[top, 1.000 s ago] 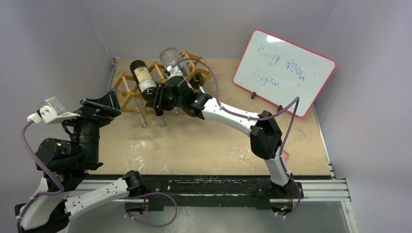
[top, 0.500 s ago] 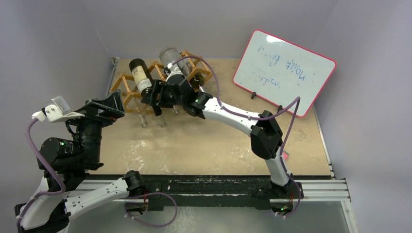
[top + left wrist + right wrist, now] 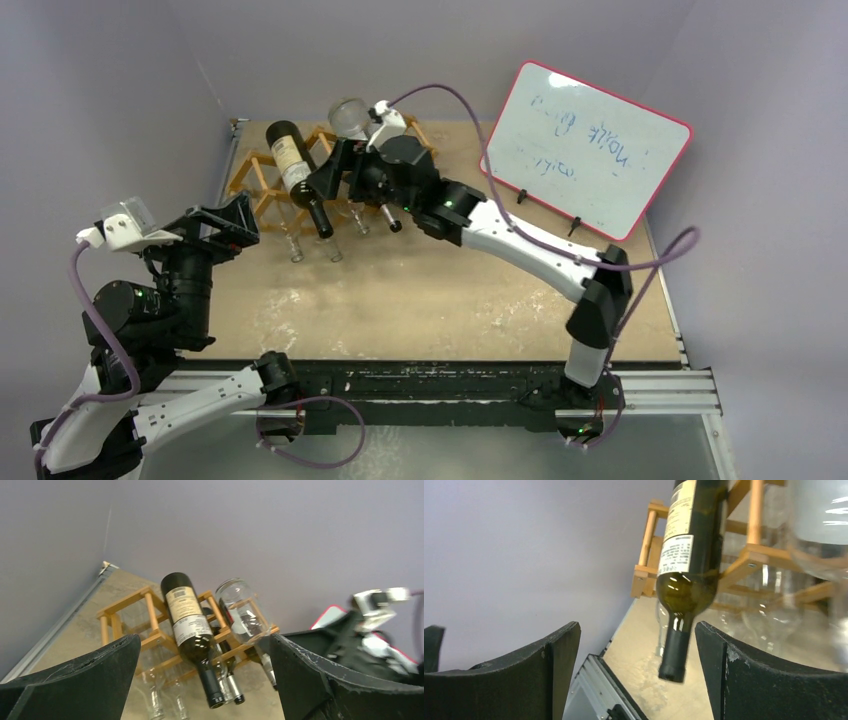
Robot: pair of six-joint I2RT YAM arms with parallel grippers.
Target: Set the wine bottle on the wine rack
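The wine bottle (image 3: 296,176), dark green with a pale label, lies tilted on top of the wine rack (image 3: 256,184), neck down toward the table. My right gripper (image 3: 341,178) stands open just right of its neck. In the right wrist view the bottle's neck (image 3: 674,651) hangs between the spread fingers (image 3: 729,675) without touching either. The right gripper (image 3: 636,667) holds nothing. My left gripper (image 3: 218,222) is open, in front of the rack's left end. It (image 3: 205,680) looks across at the bottle (image 3: 189,626) and the rack (image 3: 150,611).
A clear empty bottle (image 3: 350,117) lies on the rack's top beside the dark one. Several more bottle necks (image 3: 386,216) poke out below. A red-framed whiteboard (image 3: 585,150) leans at the back right. Grey walls close in behind and to the left.
My right gripper has opened and let go of the wine bottle, then pulled back and up to the right. The bottle stays on the rack. The left arm has barely shifted.
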